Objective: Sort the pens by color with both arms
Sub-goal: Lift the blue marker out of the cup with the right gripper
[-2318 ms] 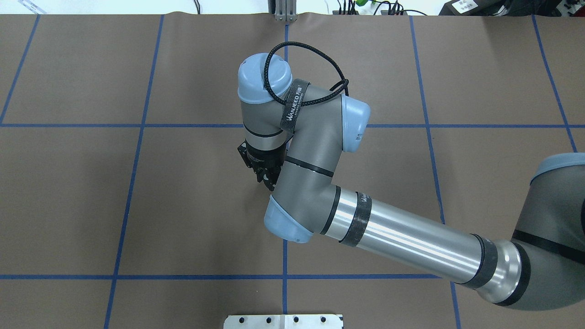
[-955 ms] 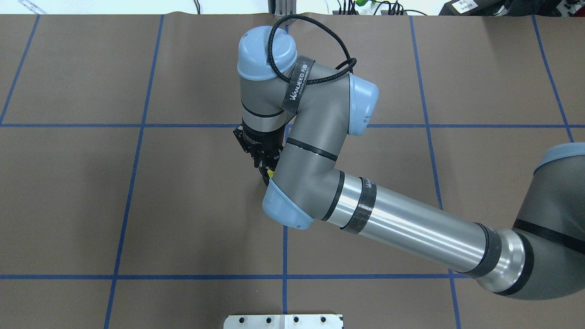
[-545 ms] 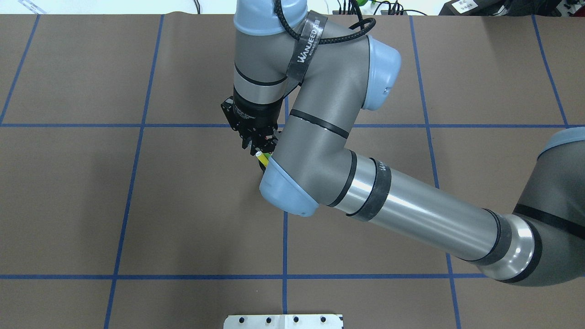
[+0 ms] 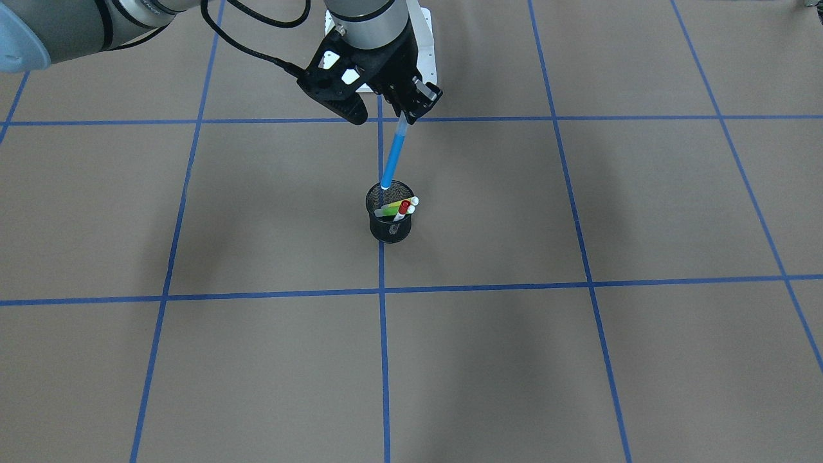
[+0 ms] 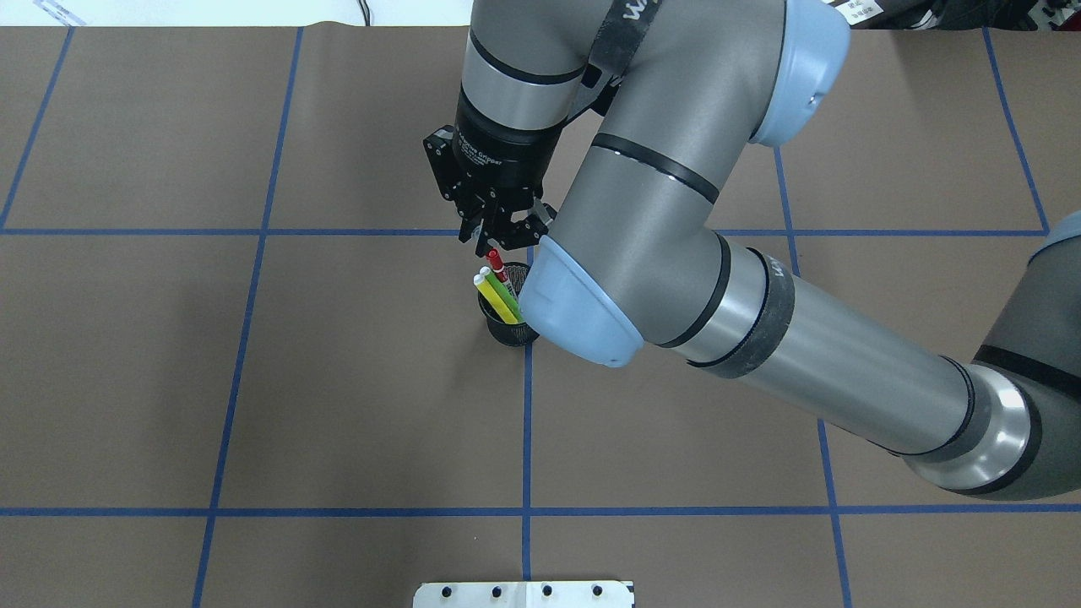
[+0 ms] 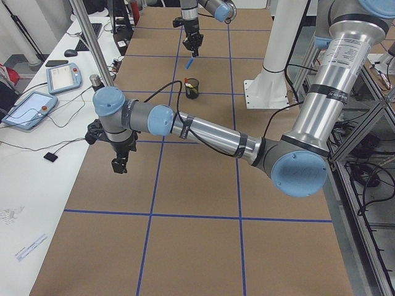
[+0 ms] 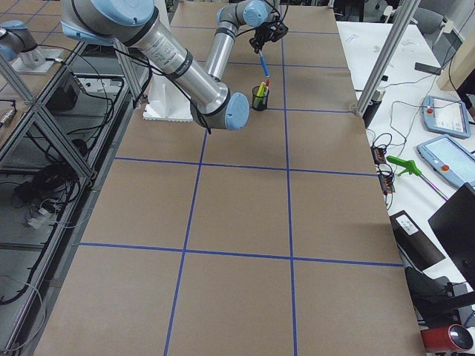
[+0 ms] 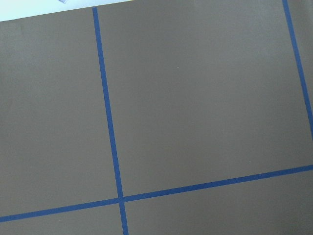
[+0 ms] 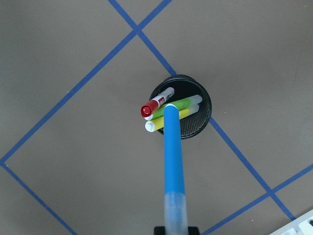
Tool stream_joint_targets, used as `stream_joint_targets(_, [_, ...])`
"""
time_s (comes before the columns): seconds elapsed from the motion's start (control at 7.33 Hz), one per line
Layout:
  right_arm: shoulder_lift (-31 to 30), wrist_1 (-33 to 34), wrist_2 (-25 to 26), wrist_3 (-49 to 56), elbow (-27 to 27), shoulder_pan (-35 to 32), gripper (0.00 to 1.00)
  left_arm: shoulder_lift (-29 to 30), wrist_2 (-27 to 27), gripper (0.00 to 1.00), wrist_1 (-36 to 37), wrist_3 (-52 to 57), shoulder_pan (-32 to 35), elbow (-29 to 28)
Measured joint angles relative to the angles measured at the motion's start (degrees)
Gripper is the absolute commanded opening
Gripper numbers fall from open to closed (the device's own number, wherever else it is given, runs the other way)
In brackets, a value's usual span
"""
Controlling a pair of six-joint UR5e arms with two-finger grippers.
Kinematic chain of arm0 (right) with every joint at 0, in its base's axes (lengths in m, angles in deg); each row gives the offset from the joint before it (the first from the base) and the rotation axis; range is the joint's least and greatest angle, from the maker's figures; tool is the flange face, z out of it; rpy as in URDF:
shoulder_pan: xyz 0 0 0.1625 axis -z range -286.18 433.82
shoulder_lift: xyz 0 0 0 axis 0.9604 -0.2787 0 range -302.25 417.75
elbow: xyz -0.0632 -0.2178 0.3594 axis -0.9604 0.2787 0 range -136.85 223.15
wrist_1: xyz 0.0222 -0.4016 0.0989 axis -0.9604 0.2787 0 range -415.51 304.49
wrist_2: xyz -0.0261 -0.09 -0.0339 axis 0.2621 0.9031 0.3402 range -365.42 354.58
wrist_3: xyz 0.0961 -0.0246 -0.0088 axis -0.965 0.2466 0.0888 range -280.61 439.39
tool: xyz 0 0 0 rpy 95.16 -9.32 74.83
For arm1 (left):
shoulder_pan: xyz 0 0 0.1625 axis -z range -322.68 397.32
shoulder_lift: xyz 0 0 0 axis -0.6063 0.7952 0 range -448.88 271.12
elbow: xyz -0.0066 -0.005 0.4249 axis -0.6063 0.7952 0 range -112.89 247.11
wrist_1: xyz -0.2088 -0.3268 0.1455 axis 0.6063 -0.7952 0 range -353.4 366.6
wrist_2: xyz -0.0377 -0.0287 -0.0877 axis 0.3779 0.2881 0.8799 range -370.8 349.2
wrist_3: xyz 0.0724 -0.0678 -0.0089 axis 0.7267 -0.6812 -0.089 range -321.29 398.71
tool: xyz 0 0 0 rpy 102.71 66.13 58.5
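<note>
My right gripper is shut on the top end of the blue pen, which hangs nearly upright. The pen's lower tip is above the opening of the black mesh cup. In the right wrist view the blue pen points down at the cup. The cup holds the red-capped white pen, the green pen and the yellow pen, all leaning. My left gripper hangs over the mat far from the cup. It is open.
The brown mat is divided by blue tape lines. A white base plate sits at the robot's edge. The right arm's elbow overhangs the cup in the overhead view. A desk with tablets runs along the far side.
My right arm has risen and drawn the blue pen up out of the cup. The cup and the other three pens, hidden under the arm before, now show.
</note>
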Motion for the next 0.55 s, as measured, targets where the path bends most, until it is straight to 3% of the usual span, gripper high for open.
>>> stream_joint_targets(0.55, [0.91, -1.73, 3.09, 10.97, 1.52, 0.54, 0.22, 6.13, 5.18, 1.00, 0.09, -23.53, -3.10, 2.62])
